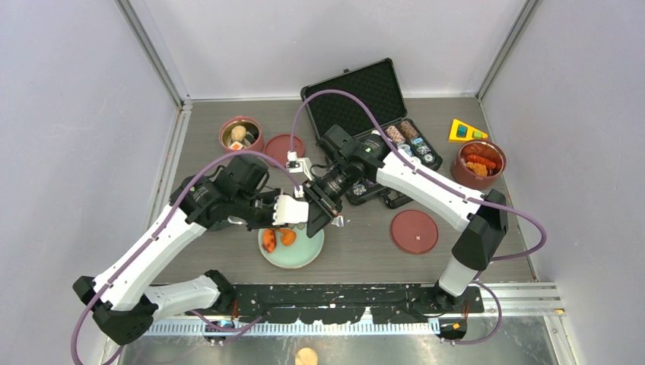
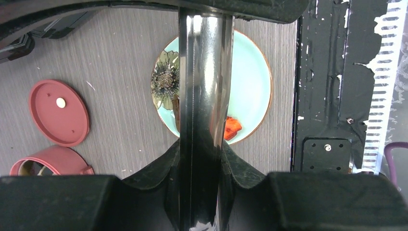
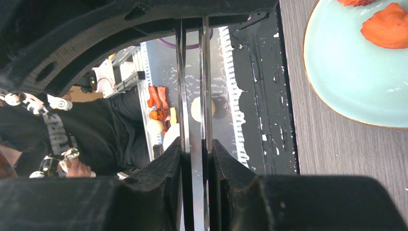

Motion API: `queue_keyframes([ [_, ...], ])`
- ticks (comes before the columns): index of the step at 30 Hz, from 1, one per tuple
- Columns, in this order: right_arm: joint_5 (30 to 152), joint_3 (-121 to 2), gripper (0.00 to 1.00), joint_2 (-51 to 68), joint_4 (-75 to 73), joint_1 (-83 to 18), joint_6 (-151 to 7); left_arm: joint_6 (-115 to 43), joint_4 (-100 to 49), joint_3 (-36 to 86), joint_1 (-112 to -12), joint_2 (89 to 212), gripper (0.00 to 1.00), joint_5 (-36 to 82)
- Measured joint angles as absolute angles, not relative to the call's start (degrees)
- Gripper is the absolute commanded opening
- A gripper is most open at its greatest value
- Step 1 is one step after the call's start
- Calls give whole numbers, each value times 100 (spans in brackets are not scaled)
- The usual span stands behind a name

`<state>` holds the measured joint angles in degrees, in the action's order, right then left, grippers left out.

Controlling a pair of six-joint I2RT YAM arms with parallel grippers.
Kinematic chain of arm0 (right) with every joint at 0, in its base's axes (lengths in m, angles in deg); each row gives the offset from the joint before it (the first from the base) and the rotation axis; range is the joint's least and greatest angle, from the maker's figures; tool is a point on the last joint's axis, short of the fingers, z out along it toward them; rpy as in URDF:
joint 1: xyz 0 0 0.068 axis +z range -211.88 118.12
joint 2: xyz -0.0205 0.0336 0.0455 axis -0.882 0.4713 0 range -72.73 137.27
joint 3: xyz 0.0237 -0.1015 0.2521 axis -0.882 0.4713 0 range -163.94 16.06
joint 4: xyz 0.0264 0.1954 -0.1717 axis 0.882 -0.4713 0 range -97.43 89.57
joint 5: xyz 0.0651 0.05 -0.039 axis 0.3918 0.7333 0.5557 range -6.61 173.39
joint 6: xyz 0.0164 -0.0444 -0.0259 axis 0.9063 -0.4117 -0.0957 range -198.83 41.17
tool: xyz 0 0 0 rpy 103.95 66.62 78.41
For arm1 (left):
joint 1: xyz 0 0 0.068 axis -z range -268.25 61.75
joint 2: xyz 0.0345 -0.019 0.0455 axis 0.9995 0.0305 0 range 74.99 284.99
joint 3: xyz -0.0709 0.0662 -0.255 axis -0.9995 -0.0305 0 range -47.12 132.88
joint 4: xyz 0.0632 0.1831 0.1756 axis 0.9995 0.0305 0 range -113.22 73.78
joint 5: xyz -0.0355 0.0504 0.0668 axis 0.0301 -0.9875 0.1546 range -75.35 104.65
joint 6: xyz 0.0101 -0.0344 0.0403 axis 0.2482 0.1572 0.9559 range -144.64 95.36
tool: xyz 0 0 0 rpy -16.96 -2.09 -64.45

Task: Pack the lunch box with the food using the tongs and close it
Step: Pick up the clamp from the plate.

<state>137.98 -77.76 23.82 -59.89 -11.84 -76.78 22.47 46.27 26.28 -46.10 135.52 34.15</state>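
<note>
The silver tongs (image 2: 204, 96) run straight out between the fingers of my left gripper (image 2: 201, 147), which is shut on them above the pale green plate (image 2: 250, 72). My right gripper (image 3: 195, 144) is part open around the tongs (image 3: 194, 96), not yet gripping their two thin arms. In the top view both grippers, the left (image 1: 293, 213) and the right (image 1: 316, 209), meet over the plate (image 1: 300, 255), hiding most of the tongs. Orange food pieces (image 1: 278, 239) lie on the plate. One lunch box bowl (image 1: 240, 134) holds food at the back left. Another bowl (image 1: 478, 162) at the right holds orange bits.
Two flat red lids lie on the table, one (image 1: 284, 146) by the left bowl and one (image 1: 414, 231) right of the plate. An open black case of poker chips (image 1: 373, 114) stands behind the right arm. A yellow wedge (image 1: 465, 131) lies at the back right. A beige bun (image 1: 306, 356) lies below the arm bases.
</note>
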Motion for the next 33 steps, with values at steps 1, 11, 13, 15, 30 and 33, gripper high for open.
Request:
queue_keyframes([
  [1,13785,-7804,27,2393,-6013,-1182,-7698,2241,4632,2631,-4610,13552,16,3426],
  [11,13726,-8058,40,2518,-6155,-1143,-7753,2188,4695,2703,-4610,13557,16,3643],
  [13,13730,-8086,34,2570,-6179,-1132,-7753,2188,4743,2735,-4610,13590,16,3654],
  [15,13750,-8112,25,2610,-6214,-1130,-7764,2186,4796,2779,-4610,13642,16,3651],
  [30,13348,-8263,13,2627,-6461,-1512,-8013,1375,4424,2952,-5288,13203,70,3826],
  [33,12860,-8097,16,2581,-6446,-1639,-8070,527,3987,3070,-5858,12779,77,3938],
])
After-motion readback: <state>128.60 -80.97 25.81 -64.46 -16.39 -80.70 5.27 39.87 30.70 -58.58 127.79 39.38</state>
